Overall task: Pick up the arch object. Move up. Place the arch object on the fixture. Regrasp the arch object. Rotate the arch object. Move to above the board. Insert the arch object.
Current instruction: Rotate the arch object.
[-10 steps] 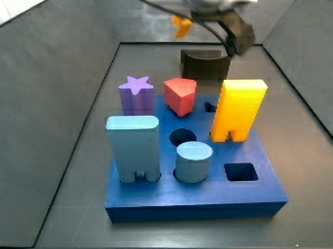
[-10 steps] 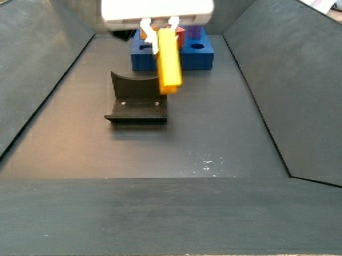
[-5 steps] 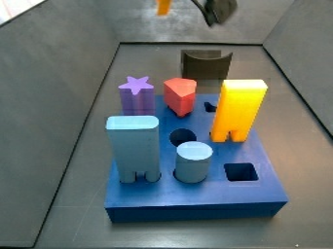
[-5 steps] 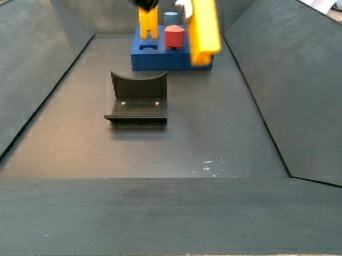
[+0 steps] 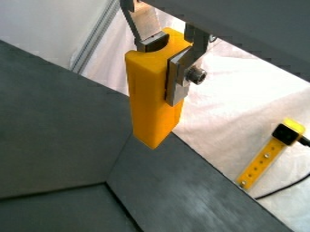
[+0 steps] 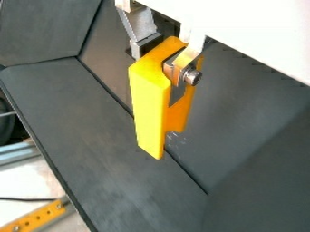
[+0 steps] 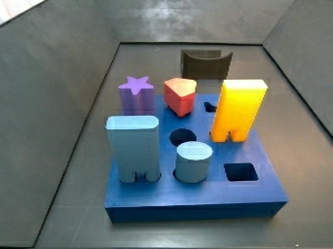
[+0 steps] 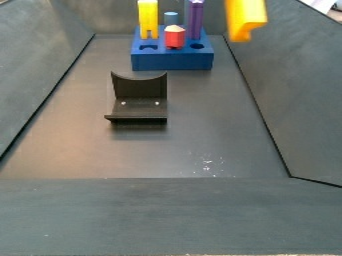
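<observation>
In both wrist views my gripper (image 5: 164, 50) (image 6: 164, 56) is shut on the arch object (image 5: 151, 100) (image 6: 151, 109), a slim orange-yellow block hanging below the fingers, high above the dark floor. In a side view only the arch object's lower part (image 8: 245, 18) shows at the top edge, right of the board (image 8: 171, 55); the gripper itself is out of frame there. The fixture (image 8: 138, 97) (image 7: 204, 65), dark with a scooped top, stands empty on the floor. The blue board (image 7: 196, 193) lies in front of it. Neither gripper nor arch object shows in that side view.
On the board stand a big yellow arch block (image 7: 240, 109), a light blue arch block (image 7: 132, 146), a light blue cylinder (image 7: 193, 160), a purple star (image 7: 135, 94) and a red piece (image 7: 181, 95). A round hole (image 7: 184, 136) and a square hole (image 7: 240, 173) are open. Sloped grey walls surround the floor.
The gripper has risen with the arch object and left one side view entirely. In the other side view the arch object has moved up and to the right, to the top edge.
</observation>
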Controlling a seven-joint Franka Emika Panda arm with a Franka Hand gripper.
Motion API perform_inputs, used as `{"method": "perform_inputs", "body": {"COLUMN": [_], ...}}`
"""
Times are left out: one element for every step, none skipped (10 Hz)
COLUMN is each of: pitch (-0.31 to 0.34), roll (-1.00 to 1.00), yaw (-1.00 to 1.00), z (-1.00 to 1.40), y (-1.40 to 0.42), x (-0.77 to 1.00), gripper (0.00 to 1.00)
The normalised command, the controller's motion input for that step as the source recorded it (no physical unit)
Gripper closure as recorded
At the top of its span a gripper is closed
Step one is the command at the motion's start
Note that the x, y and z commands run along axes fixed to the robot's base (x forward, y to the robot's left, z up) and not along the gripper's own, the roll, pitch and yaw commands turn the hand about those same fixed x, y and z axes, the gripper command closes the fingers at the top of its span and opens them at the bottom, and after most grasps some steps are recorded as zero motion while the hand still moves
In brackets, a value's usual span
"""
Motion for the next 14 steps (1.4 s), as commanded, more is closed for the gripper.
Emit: {"method": "perform_inputs", "body": {"pitch": [0.034, -0.098, -0.082, -0.065, -0.048, -0.025, 0.013, 0.041, 0.068, 0.091, 0.118, 0.137, 0.151, 0.157], "roll": [-0.07, -1.0, -1.0, -1.0, -1.0, -1.0, -1.0, -1.0, -1.0, -1.0, -1.0, -1.0, -1.0, -1.0], "yaw": [0.0, -0.53, -0.53, -0.53, -0.53, -0.53, -0.53, -0.53, -0.52, -0.51, -0.5, -0.49, -0.47, -0.44], "z": [0.08, 0.0, -0.02, 0.0, 0.02, 0.03, 0.01, 0.01, 0.01, 0.02, 0.02, 0.02, 0.02, 0.01], "y": [0.0, 0.0, 0.04, 0.05, 0.03, 0.03, 0.03, 0.03, 0.03, 0.02, 0.02, 0.02, 0.03, 0.02], "x": [-0.26, 0.0, 0.06, -0.01, -0.05, -0.05, -0.03, -0.02, -0.02, -0.02, -0.03, -0.03, -0.02, -0.02], "gripper": [1.0, 1.0, 1.0, 1.0, 1.0, 1.0, 1.0, 1.0, 1.0, 1.0, 1.0, 1.0, 1.0, 1.0]}}
